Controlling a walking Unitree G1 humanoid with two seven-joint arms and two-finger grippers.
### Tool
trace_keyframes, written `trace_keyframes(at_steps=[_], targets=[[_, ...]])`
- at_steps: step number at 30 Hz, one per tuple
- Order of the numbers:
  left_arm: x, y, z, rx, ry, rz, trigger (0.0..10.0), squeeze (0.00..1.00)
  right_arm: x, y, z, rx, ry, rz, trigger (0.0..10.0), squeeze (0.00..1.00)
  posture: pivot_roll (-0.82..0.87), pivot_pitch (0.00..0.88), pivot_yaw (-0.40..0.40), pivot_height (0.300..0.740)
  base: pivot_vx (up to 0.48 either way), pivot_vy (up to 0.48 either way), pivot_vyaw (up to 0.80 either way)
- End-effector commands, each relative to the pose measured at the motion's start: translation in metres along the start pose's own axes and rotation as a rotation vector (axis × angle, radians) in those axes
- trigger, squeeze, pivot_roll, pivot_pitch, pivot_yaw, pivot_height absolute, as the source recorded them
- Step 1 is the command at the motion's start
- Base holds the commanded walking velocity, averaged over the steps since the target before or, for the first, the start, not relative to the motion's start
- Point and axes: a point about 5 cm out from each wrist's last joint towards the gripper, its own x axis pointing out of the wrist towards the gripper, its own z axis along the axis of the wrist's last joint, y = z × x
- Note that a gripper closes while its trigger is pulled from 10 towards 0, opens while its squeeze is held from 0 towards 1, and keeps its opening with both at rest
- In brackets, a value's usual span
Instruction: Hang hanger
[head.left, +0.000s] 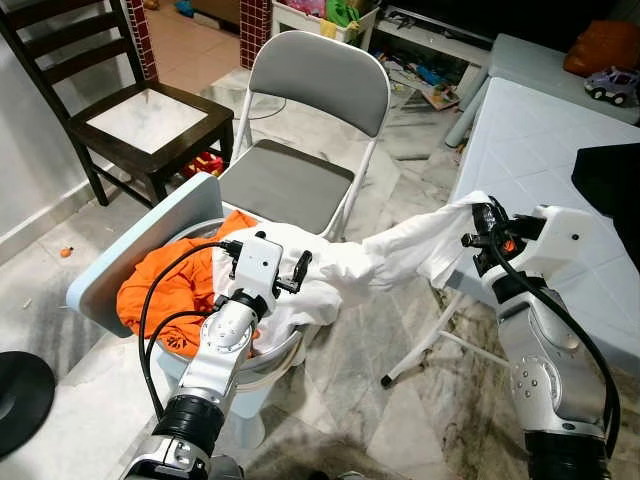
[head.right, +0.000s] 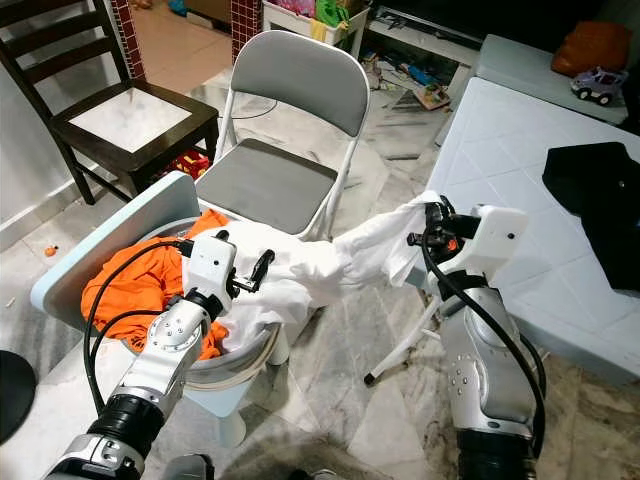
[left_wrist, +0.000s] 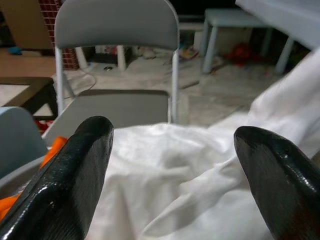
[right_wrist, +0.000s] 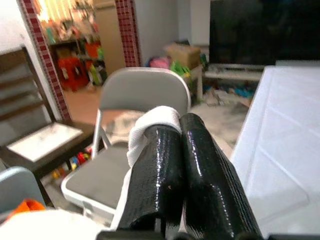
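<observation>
While the white garment (head.left: 350, 262) stretches lengthwise from the laundry basket (head.left: 250, 365) on my left up toward the white table (head.left: 540, 150) on my right, my right gripper (right_wrist: 182, 150) is clenched on its raised end. My left gripper (left_wrist: 170, 165) hovers spread apart over its bunched lower end, beside orange clothes (head.left: 170, 285).

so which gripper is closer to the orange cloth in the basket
Left. The left gripper hovers open over the white garment right beside the orange cloth; the right gripper is off toward the white table, pinching the garment's far end.
</observation>
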Motion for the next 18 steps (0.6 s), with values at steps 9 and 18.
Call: trace_keyframes(at_steps=[9,18], targets=[[-0.023,0.028,-0.059,0.092,0.321,0.114,10.0,0.00,0.002,-0.010,0.054,-0.011,-0.119,0.094,0.0,0.00,0.28,0.095,-0.174,0.740,0.000,0.000,0.00],[-0.021,0.021,-0.070,0.114,0.373,0.094,10.0,0.00,-0.009,0.002,0.056,-0.018,-0.054,0.245,0.0,0.00,0.25,0.093,-0.183,0.740,0.000,0.000,0.00]])
